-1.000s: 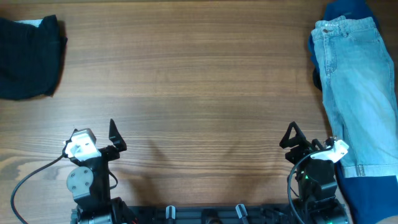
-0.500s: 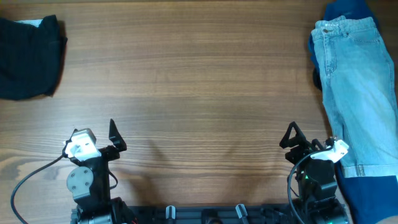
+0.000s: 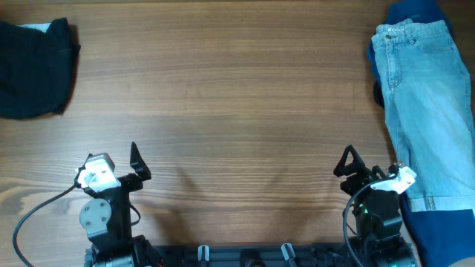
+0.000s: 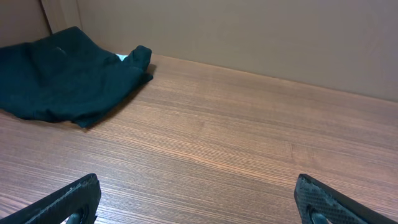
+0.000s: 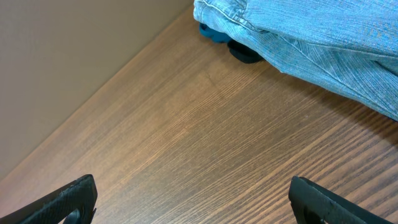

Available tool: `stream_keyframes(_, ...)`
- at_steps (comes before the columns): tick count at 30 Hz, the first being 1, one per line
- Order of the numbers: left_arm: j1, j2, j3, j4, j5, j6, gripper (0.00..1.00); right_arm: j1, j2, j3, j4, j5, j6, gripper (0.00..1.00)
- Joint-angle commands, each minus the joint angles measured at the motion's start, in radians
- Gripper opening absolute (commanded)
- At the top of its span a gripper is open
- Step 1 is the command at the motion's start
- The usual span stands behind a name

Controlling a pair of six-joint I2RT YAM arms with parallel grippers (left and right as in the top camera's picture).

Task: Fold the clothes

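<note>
The clothes, faded light-blue denim shorts [image 3: 430, 104], lie along the table's right edge, waistband at the far end and cuffs near me, on top of darker blue cloth [image 3: 438, 233]. In the right wrist view the denim shorts [image 5: 311, 37] fill the upper right. My right gripper [image 3: 347, 165] rests at the near right, open and empty, just left of the shorts' cuff. At the near left sits my left gripper [image 3: 137, 162], also open with nothing between its fingers. Both wrist views show bare wood between the wide-apart fingertips [image 4: 74, 198] [image 5: 314, 198].
A dark, almost black garment [image 3: 33, 67] lies bunched at the far left corner, and it shows in the left wrist view as dark cloth [image 4: 68, 74]. A plain wall rises behind the wooden table [image 3: 237, 111]. A cable [image 3: 37, 211] trails from the left arm.
</note>
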Motion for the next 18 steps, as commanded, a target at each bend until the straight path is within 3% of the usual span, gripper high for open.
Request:
stream_keyframes(1, -0.003, -0.01, -0.008, 0.006, -0.017, 0.009, 1.0, -0.003, -0.012, -0.002, 0.003, -0.002, 0.003, 1.0)
stream_keyframes(18, -0.003, -0.01, -0.008, 0.006, -0.017, 0.009, 1.0, -0.003, -0.012, -0.002, 0.006, 0.061, 0.003, 1.0)
